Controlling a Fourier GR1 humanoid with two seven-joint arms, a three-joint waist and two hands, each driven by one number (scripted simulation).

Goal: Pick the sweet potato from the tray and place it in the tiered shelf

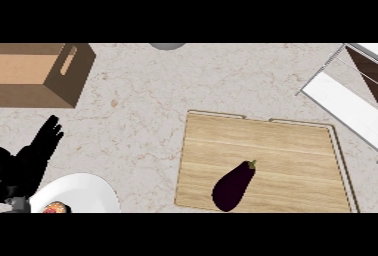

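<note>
Purple and glossy, an aubergine [234, 186] lies near the front edge of the wooden tray [295, 150]; no sweet potato shows. White tiered shelf [347, 107] sits at the surface's [148, 100] far right corner. Left hand [33, 155] rests open, holding nothing, beside what seems a white plate [81, 192].

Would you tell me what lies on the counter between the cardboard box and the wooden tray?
Nothing: the head view shows bare counter between cardboard box and wooden tray.
</note>
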